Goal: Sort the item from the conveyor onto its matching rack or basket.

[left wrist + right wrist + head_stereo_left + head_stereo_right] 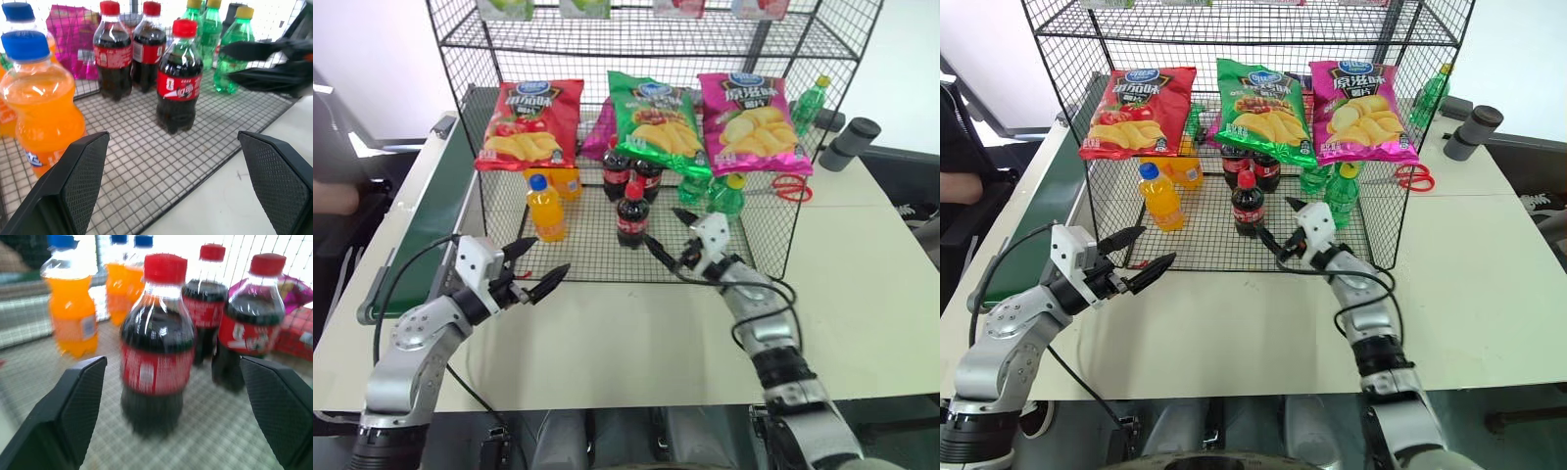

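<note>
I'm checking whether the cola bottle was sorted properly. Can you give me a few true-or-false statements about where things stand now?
1. The front cola bottle stands upright on the rack floor. True.
2. The right gripper is shut on that bottle. False: it is open and clear of the bottle, just to its side.
3. The left gripper holds an orange bottle. False: it is open and empty, in front of the rack, while the orange bottle stands on the rack floor.
4. Two more cola bottles stand behind the front one. True.
5. The chip bags lie flat on the table. False: they hang at the rack's front, above the bottles.
</note>
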### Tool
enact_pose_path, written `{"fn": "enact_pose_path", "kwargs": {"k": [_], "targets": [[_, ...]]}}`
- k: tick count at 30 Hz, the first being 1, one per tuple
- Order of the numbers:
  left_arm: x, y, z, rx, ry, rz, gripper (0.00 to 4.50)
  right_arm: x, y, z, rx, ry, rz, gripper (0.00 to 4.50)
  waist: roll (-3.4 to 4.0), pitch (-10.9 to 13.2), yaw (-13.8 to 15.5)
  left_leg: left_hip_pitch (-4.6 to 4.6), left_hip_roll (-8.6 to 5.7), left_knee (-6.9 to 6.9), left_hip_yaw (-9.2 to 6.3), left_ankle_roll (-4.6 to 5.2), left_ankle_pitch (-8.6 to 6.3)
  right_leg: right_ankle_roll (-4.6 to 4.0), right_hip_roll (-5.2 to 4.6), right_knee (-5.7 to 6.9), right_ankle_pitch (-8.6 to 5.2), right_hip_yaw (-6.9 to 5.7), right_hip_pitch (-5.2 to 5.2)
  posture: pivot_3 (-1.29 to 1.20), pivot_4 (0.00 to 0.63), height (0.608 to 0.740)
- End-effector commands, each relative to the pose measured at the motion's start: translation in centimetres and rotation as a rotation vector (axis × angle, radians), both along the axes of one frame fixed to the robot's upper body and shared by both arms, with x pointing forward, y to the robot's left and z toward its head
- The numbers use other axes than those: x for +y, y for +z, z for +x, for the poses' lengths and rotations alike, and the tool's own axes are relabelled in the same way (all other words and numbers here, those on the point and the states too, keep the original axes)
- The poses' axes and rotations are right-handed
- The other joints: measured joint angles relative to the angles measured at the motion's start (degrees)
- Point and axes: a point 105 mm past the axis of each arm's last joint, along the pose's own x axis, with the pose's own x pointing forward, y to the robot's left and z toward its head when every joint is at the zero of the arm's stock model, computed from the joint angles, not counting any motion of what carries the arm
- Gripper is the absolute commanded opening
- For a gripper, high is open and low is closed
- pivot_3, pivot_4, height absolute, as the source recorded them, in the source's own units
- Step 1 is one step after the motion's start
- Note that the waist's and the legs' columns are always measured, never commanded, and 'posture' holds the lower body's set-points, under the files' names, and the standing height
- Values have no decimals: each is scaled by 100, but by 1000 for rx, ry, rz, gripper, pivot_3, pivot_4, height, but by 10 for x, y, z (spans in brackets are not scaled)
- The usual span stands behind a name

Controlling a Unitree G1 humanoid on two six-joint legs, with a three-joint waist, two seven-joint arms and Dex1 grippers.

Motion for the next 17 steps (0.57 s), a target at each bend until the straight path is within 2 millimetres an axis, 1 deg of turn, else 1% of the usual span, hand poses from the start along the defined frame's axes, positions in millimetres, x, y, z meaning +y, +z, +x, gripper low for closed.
{"fn": "enact_pose_path", "kwargs": {"k": [1, 2, 4, 6, 7, 11, 14, 17], "targets": [[5, 4, -1, -6, 6, 32, 4500, -22, 30, -25, -11, 49, 10, 4473, 0, 0, 0, 0, 0, -1, 0, 0, 0, 0, 0, -4, 0, 0, 2, 0, 150, 740], [6, 3, -1, -3, 4, 43, 4500, -33, 34, -32, 8, 44, 1, 4473, 1, 1, -5, 0, 0, 0, 1, 0, 0, 0, 0, -5, 0, 1, 3, 0, 150, 740], [9, 2, -2, 3, -2, 62, 4500, -47, 39, -42, 37, 35, -22, 4473, 1, 1, -17, 6, 1, 0, 1, 1, 0, -1, 0, -5, 0, 1, 7, 0, 150, 740], [10, 0, -3, 11, -11, 78, 4500, -59, 41, -48, 59, 17, -50, 4473, 1, 0, -20, 9, 1, 0, 0, 1, 0, -1, 2, -4, -1, 1, 9, 0, 150, 740], [13, -1, -3, 19, -10, 83, 4500, -69, 42, -52, 74, -3, -64, 4473, 2, 0, -17, 11, 2, 0, 1, 1, 0, -1, 2, -4, -1, 1, 10, 0, 150, 740], [18, -5, -4, 40, -18, 101, 4500, -92, 44, -60, 106, -53, -95, 4473, 1, 0, 30, 8, 0, 0, 1, 1, 0, -2, 3, -9, -1, 1, 11, 0, 150, 740], [19, -6, -5, 43, -36, 107, 4500, -99, 47, -62, 110, -71, -108, 4473, 1, 0, 43, 7, -1, 0, 3, 2, 0, -2, 3, -11, -1, 2, 13, 0, 150, 740], [17, -5, -6, 38, -65, 98, 4500, -98, 51, -62, 104, -69, -113, 4473, 2, 0, 48, 8, -1, 1, 3, 2, 0, -2, 4, -11, -1, 1, 12, 0, 150, 740]]}}
